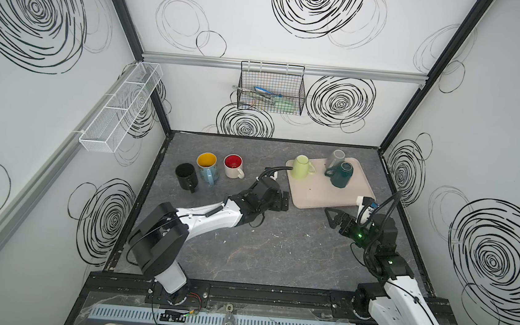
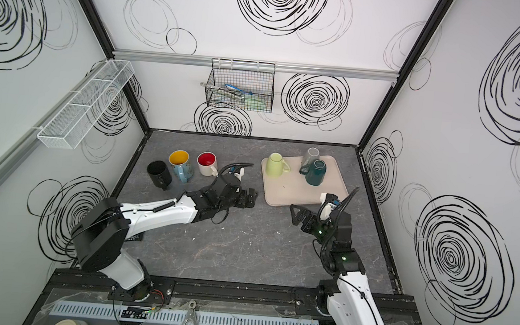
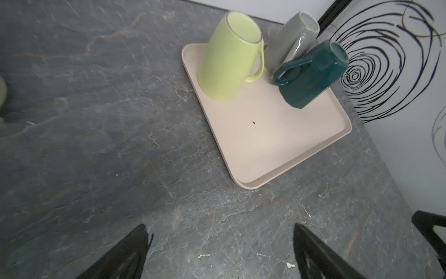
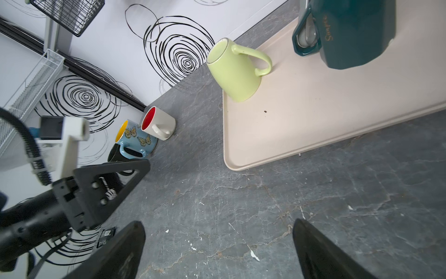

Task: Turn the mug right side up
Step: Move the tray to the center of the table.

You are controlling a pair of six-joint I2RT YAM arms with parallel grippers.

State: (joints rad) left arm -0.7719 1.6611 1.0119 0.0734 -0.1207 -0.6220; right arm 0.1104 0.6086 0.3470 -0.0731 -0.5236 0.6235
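green mug [image 1: 300, 167] upside down on tray [image 1: 330, 193]

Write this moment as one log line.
left end effector: open, empty | right end effector: open, empty | inverted on tray: green mug, grey mug, teal mug

A beige tray [image 3: 277, 145] is lying on the grey marbled table [image 3: 96, 145], filling the middle of the frame. Three mugs are standing upside down at its far end. A lime-green mug [image 3: 229, 62] is sitting on one corner with its handle pointing toward a dark teal mug [image 3: 311, 75]. A grey mug [image 3: 289, 36] is showing partly behind the teal one. A small dark speck [image 3: 254, 122] is lying on the bare tray. At the frame's near edge the left gripper [image 3: 219, 225] is hanging over the table, its two dark fingers [image 3: 125, 256] spread wide with nothing between them.
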